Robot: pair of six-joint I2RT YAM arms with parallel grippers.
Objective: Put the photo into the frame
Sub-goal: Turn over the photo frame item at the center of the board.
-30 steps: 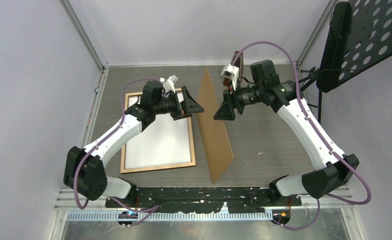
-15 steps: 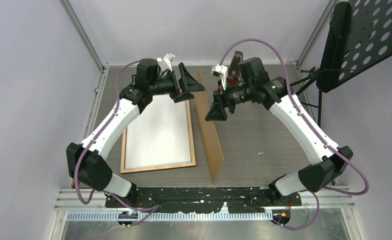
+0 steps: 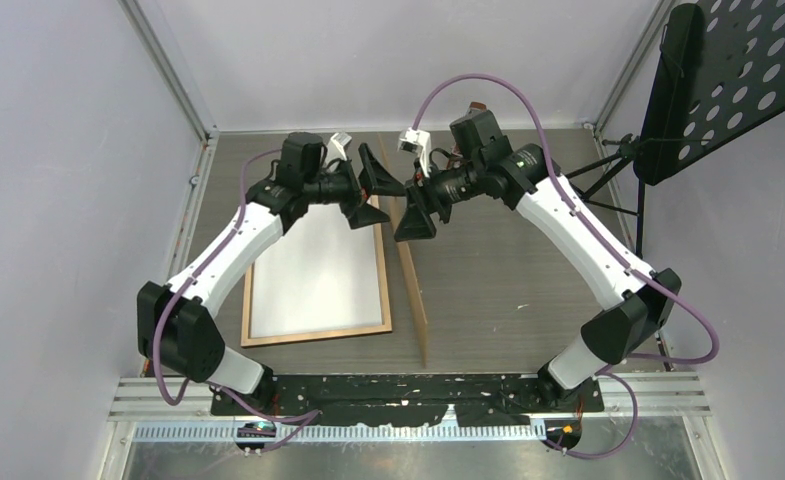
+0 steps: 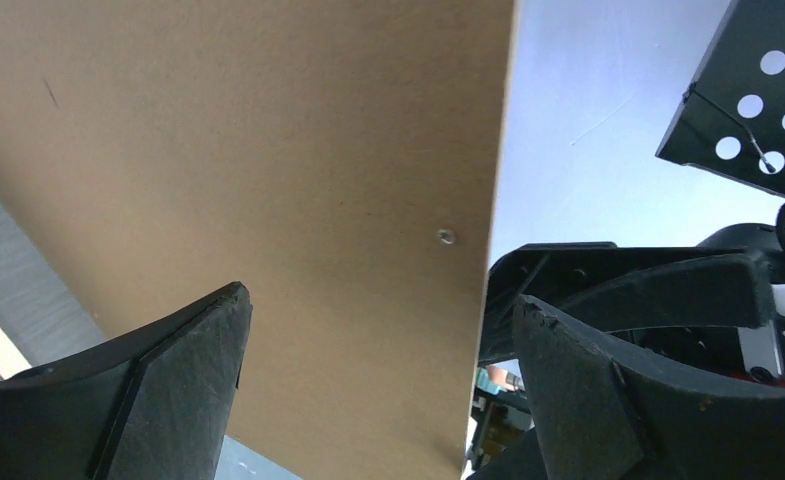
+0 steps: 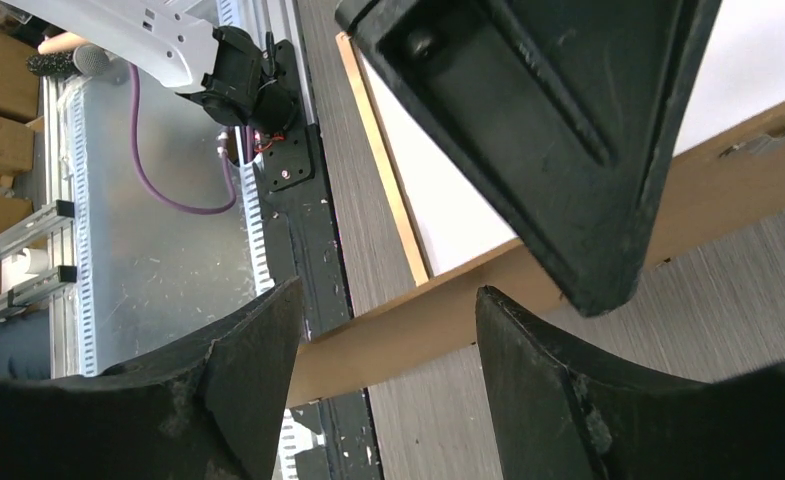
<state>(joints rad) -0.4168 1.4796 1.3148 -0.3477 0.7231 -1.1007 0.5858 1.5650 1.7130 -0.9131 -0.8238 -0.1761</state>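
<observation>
Backing board (image 3: 416, 300) has swung nearly upright, apparently just beside the frame (image 3: 313, 335).

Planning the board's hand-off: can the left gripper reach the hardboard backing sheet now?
Probably yes. The left gripper is open close beside the backing sheet, which stands almost on edge beside the frame; nothing lies between them, though the right gripper crowds its far side.

The white-shelled left arm (image 3: 223, 262) and right arm (image 3: 580, 236) have black joints, looping purple cables (image 3: 468, 77) and matte-black wedge jaws.
</observation>
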